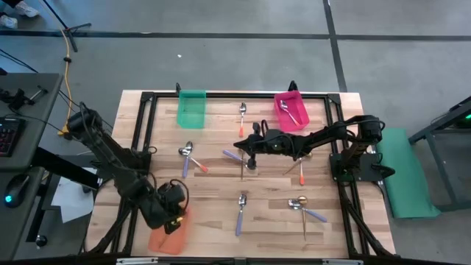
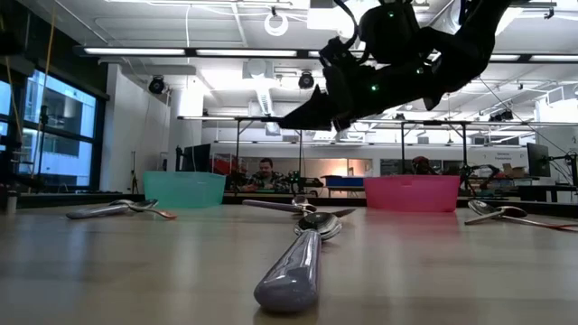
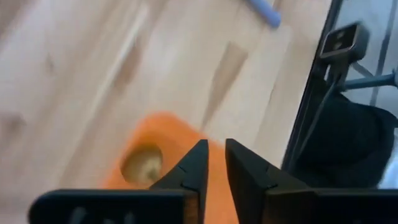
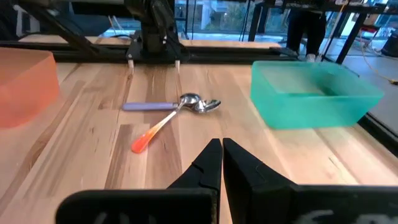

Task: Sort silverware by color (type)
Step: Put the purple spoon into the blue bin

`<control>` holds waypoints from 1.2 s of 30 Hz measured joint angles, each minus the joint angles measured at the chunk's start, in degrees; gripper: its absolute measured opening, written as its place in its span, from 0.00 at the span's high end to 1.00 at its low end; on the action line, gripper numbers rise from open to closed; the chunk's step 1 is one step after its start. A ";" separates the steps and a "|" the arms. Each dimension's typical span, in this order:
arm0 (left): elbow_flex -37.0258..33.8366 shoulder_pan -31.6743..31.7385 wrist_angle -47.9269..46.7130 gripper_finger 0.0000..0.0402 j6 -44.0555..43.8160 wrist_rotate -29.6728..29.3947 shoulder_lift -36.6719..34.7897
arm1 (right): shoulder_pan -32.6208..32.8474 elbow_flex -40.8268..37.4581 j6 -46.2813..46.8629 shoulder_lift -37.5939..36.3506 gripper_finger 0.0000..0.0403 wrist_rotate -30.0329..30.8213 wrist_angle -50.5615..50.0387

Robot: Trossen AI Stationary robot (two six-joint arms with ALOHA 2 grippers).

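— Pale wood counter (image 1: 221, 221), spoons scattered. Yours?

— My right gripper (image 4: 222, 149), fingers pressed together, empty; orange-handled spoon (image 4: 163, 125) lies just ahead — light, stiff, slippery. I'd pinch mid-handle.

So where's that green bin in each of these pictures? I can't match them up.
High view: green bin at the table's far edge, left of centre.
Low view: green bin at the back, left of centre.
Left wrist view: not in it.
Right wrist view: green bin in it, close to the crossed spoons.
Shared landmark: those crossed spoons, one lavender-handled, one orange-handled, lying near the bin.
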 joint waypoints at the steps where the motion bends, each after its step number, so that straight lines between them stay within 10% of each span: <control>1: 0.00 0.98 0.06 0.93 2.71 -0.36 -0.65 | 0.00 0.00 0.20 0.00 1.00 -0.01 -0.70; 21: -13.96 30.09 35.16 1.00 49.26 12.48 -4.35 | 0.00 0.06 7.85 0.00 0.76 -0.04 -17.23; 36: -16.74 51.50 35.35 0.98 63.17 22.74 -3.16 | 1.84 15.05 0.12 -0.45 0.70 0.07 -47.58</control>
